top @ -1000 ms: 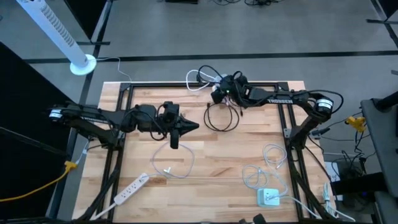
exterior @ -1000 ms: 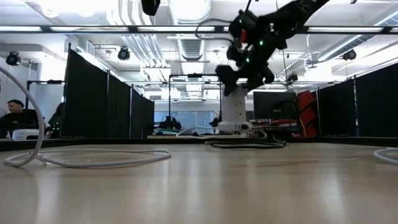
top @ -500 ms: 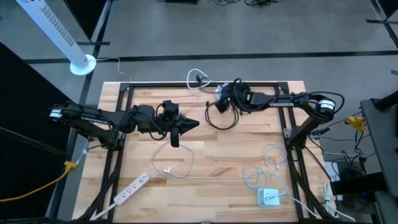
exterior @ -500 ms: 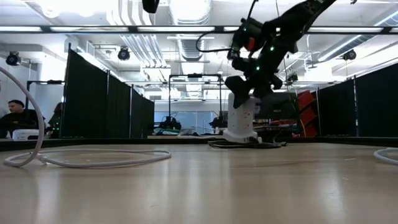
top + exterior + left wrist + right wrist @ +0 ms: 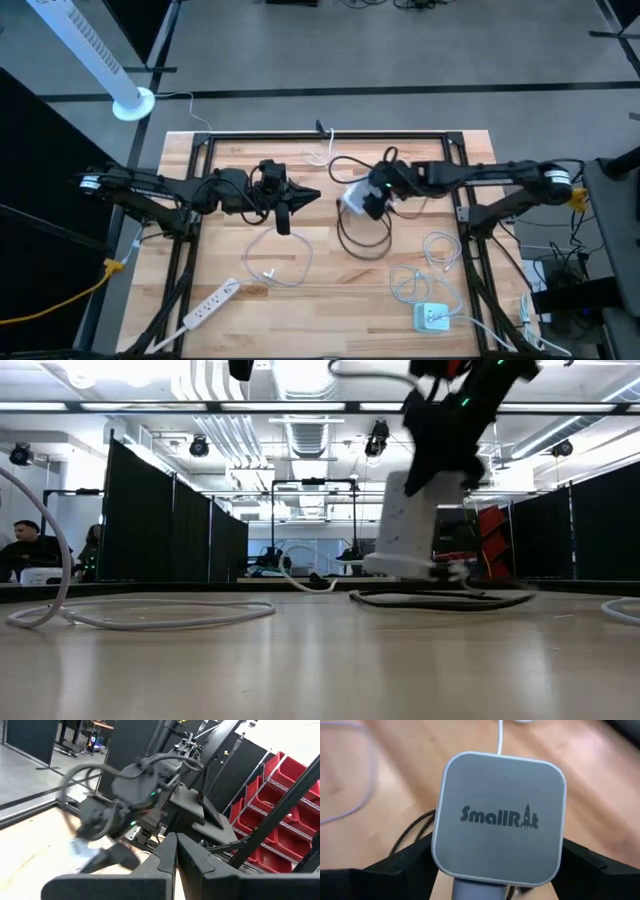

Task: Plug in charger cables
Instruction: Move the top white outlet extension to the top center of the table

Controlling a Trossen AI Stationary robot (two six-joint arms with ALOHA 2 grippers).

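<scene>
My right gripper point(image 5: 362, 203) is over the table's middle, shut on a white charger block point(image 5: 352, 200) marked SmallRig point(image 5: 500, 817). A white charger cable point(image 5: 322, 157) runs from the block toward the far edge. A black charger cable point(image 5: 365, 235) lies in a loop on the wood just under the block point(image 5: 408, 525). My left gripper point(image 5: 312, 197) hovers shut and level at mid-left, pointing at the right arm and holding nothing. Below it another white charger cable point(image 5: 275, 262) lies in a loose loop. My right gripper pinches the charger block between its two fingers point(image 5: 410, 862), one on each of two opposite sides point(image 5: 439, 855). The fingers slant down from the table's right side. The block is tilted and lifted off the wood, its white cable point(image 5: 499, 732) trailing away from its far side.
A white power strip point(image 5: 210, 305) lies at the near left. Another white charger block point(image 5: 432, 317) and loose white cables point(image 5: 425, 270) lie at the near right. A person point(image 5: 25, 550) sits far off beyond the table.
My right gripper has swung from the far edge toward the table's middle and near side, tipping downward, with the charger block in its hold. The black cable loop has slid along toward the near edge. The white loop at the far edge has been drawn out.
</scene>
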